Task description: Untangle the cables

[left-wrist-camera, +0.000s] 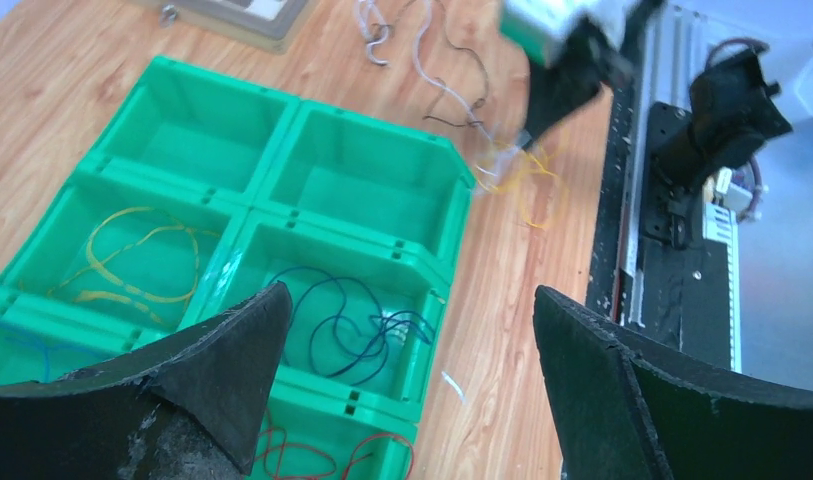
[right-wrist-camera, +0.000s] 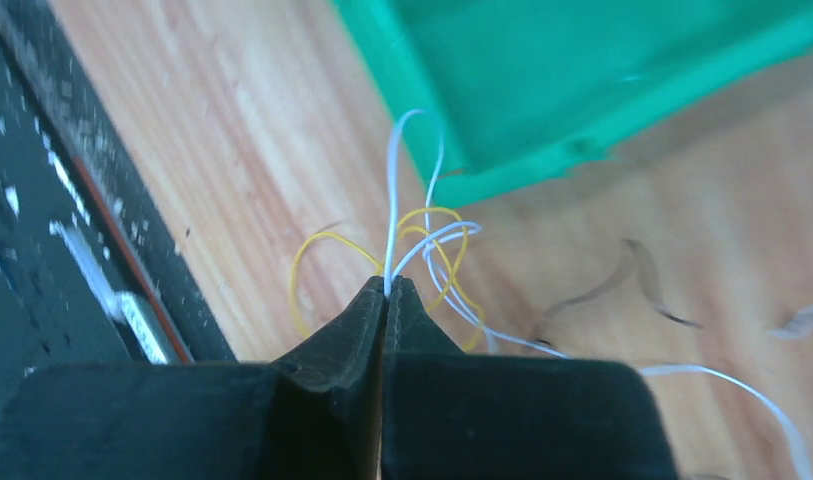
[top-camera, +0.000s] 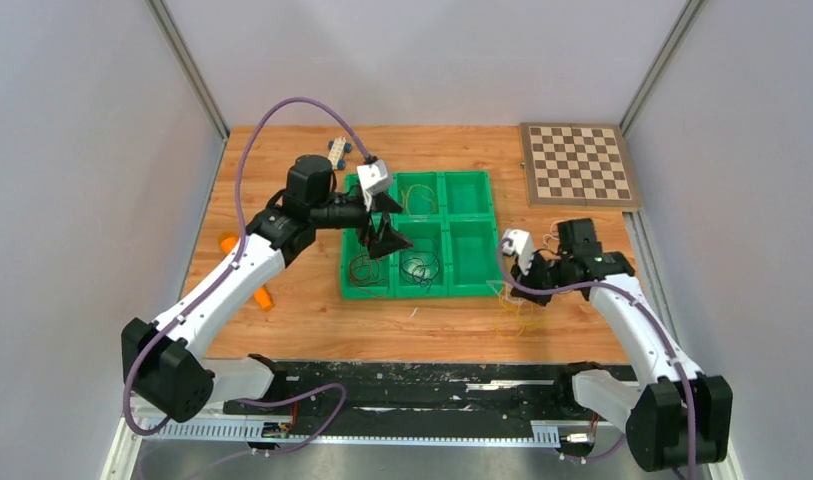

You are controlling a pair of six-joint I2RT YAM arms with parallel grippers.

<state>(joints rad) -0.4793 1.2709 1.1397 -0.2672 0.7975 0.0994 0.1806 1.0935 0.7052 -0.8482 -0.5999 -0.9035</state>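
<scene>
White cable [right-wrist-camera: 394,170] is the one being worked. The right hand [right-wrist-camera: 386,300] is clenched on it, tips pinched flat together, the strand leaving at the very point. It sits low over the wooden surface [right-wrist-camera: 232,120], just off a corner of the green tray [right-wrist-camera: 502,170]. A yellow cable [right-wrist-camera: 302,262] loops around the white one just beyond the tips. They cross more than once, but the exact threading cannot be told. Other loose strands [right-wrist-camera: 622,275] lie nearby on the surface, too thin and blurred to sort.

The left hand [left-wrist-camera: 410,295] is released, jaws wide, grasping nothing, hovering over the tray. Separate compartments hold a yellow loop [left-wrist-camera: 132,250], a blue cable [left-wrist-camera: 342,320] and a dark red cable [left-wrist-camera: 312,462].

Judgement: the step is drawing the white strand clear of the yellow. To do it well:
- Lift slowly and straight. The grip is at the extreme tips, so a jerk would likely slip the strand.
- Watch whether the yellow rises too. If it does, pause and shift sideways out of the loop rather than pulling harder.
- The left hand is free and could pin the yellow to the surface.
- Keep off the tray wall, where a loop could snag.
</scene>
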